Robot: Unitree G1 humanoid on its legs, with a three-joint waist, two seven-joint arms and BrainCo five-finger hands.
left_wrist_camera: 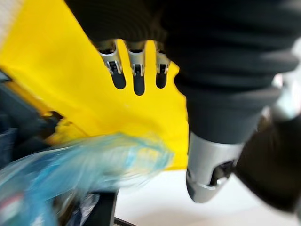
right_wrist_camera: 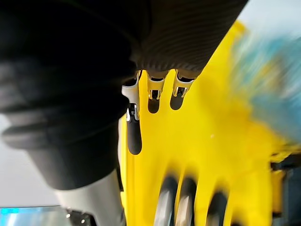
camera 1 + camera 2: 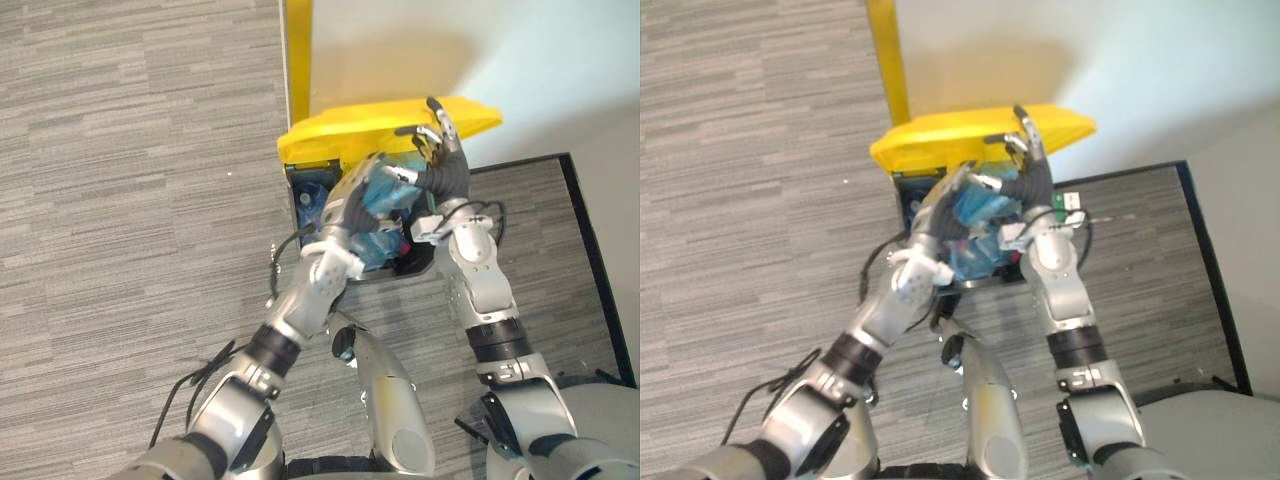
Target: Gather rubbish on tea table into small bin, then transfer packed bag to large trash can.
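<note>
The large trash can (image 3: 306, 192) stands on grey striped carpet (image 3: 120, 200) against a pale wall (image 3: 480, 50), its dark body mostly hidden by the robot's two arms. Its yellow lid (image 3: 370, 128) is tipped up over the opening. A yellow upright strip (image 3: 298, 45) runs up the wall right behind the can, and a dark border line (image 3: 596, 250) crosses the floor to the robot's right, starting right by the can.

The blue see-through bag (image 3: 388, 205) (packed and crumpled) sits at the can's mouth, just under the raised lid and between the two hands. Its lower end reaches down in front of the dark opening. How far in it sits cannot be told, since the left hand covers its near side.

The left hand (image 3: 348, 208) lies along the bag's left side with its fingers (image 1: 137, 75) nearly straight and pointing up toward the lid. The thumb (image 1: 207, 176) stands apart, and no curl round the plastic can be seen.

The right hand (image 3: 441, 152) is spread wide, fingers straight, their tips against the lid's edge and underside. It has hold of nothing.

A pale patch with some red (image 1: 10, 207) shows through the bag in the left wrist view. It may be a label, but it is too blurred to read.
</note>
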